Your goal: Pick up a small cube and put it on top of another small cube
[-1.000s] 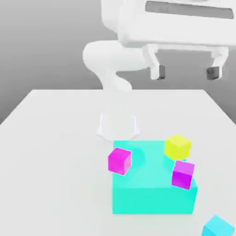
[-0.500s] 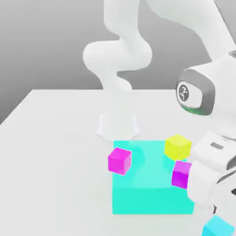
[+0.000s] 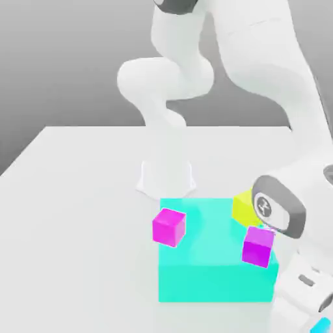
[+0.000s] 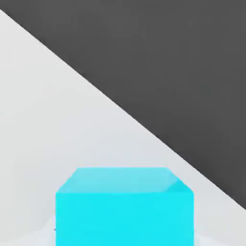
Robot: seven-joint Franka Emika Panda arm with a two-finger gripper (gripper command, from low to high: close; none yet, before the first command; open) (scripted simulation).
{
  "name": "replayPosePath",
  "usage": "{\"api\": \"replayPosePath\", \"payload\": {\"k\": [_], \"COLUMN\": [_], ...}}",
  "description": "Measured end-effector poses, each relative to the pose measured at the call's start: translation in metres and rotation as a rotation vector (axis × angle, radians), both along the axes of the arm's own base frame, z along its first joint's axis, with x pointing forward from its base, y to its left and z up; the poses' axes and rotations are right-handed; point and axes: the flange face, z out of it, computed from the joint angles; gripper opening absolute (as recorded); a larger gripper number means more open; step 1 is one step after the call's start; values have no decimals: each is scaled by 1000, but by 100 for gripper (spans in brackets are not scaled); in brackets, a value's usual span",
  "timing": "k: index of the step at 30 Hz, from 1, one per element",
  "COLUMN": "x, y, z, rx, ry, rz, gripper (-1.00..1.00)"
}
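The small cube [image 4: 125, 206], plain cyan, looms very close in the hand view, resting on the white table near its edge. In the exterior view only a sliver of the small cube [image 3: 322, 327] shows at the bottom right corner, under my lowered hand. My gripper [image 3: 311, 311] is down over it at table height, shut around the cube. The arm's wrist hides the fingers. Other small cubes stand nearby: a magenta cube [image 3: 169, 226], a second magenta cube [image 3: 257, 246] and a yellow cube [image 3: 243, 207].
A large cyan block [image 3: 214, 279] stands just to the exterior view's left of my hand, with the magenta and yellow cubes at its top edges. The arm's base [image 3: 166, 177] stands behind it. The table edge [image 4: 158, 139] runs close past the small cube.
The arm came down from high above the table to the exterior view's bottom right, over the small cube. The gripper went from wide open to shut. The other cubes have not moved.
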Motion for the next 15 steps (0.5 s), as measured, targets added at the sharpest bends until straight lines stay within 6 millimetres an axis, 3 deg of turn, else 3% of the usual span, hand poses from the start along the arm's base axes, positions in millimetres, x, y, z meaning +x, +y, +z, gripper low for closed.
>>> {"api": "replayPosePath", "payload": {"k": [7,15], "x": [-24,-72], "y": [-22,-57], "z": [81,149], "rx": [-6,-4], "ry": [-2,0], "rz": [-14,-39], "gripper": [-100,-100]}}
